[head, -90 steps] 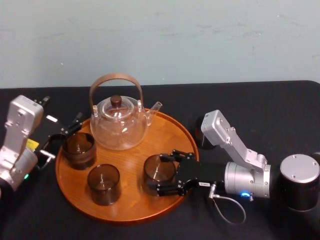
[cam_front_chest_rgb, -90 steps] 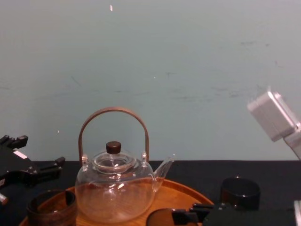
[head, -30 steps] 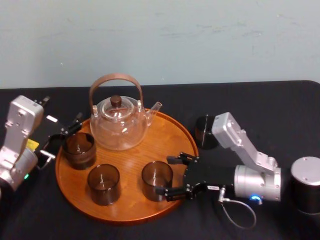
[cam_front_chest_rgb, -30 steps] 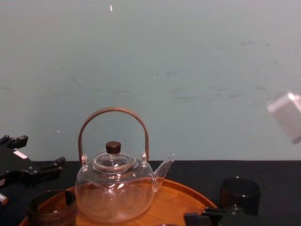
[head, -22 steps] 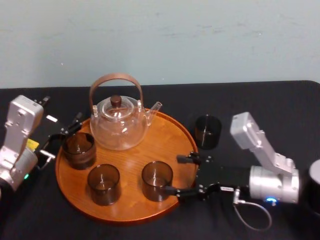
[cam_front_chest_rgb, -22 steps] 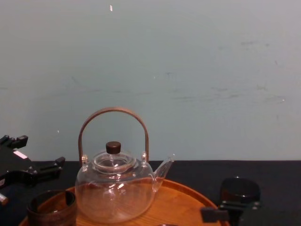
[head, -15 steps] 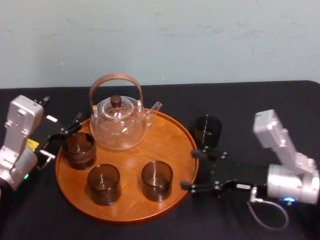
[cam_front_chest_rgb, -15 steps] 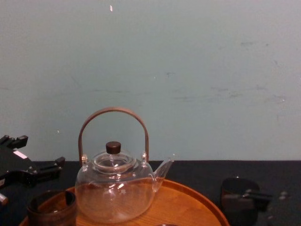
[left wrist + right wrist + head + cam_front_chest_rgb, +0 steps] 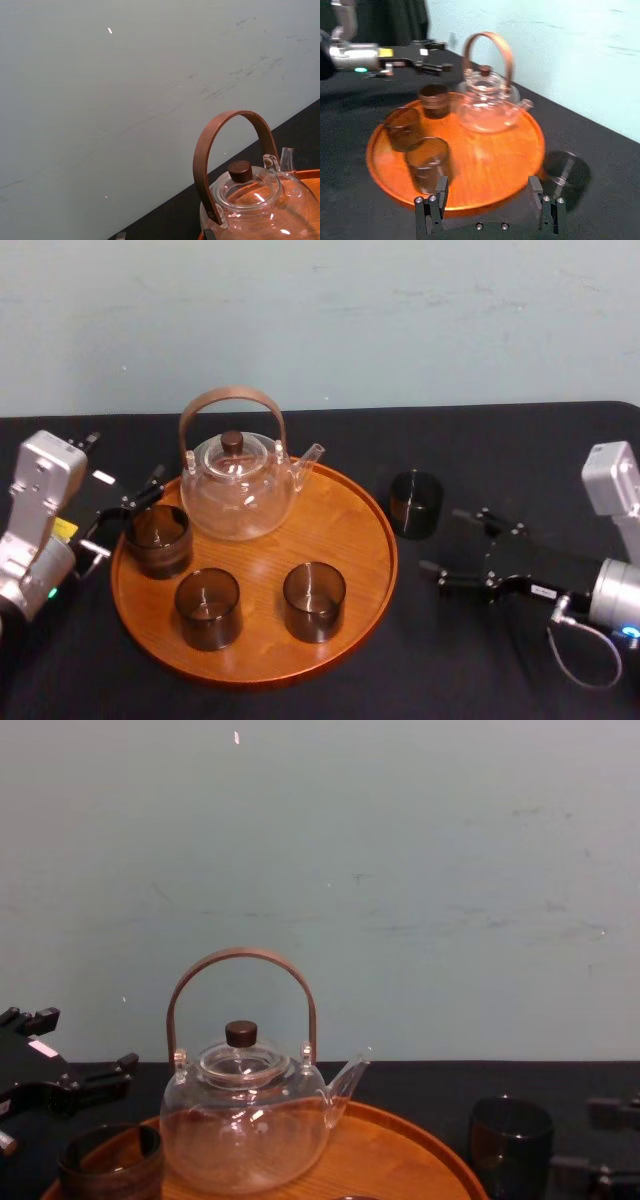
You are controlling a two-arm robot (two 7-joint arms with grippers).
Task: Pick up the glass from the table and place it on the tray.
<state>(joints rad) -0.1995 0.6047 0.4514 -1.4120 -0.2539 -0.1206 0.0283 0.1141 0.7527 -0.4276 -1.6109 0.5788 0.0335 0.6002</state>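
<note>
Glass on the table point(image 9: 415, 503): it stands upright on the black table point(image 9: 520, 450), its mouth up and its long axis vertical; it is dark and see-through
Where it is: just beside the right rim of the tray point(image 9: 385, 540), apart from the rim, not on the tray
My right gripper point(image 9: 440, 540): it hangs low over the table to the right of the glass and a little nearer to me; it points toward the tray
My right fingers: spread wide and holding nothing; the glass is apart from them, just past the farther fingertip
My left gripper point(image 9: 125, 515): it is at the tray's left edge, by the back-left glass point(image 9: 157, 538)
My left fingers: apart, both above and beyond that glass, with nothing between them
On the tray: a glass teapot point(image 9: 238, 485) with a brown hoop handle at the back, spout to the right; two more glasses point(image 9: 208, 607) point(image 9: 314, 600) at the front, all upright
</note>
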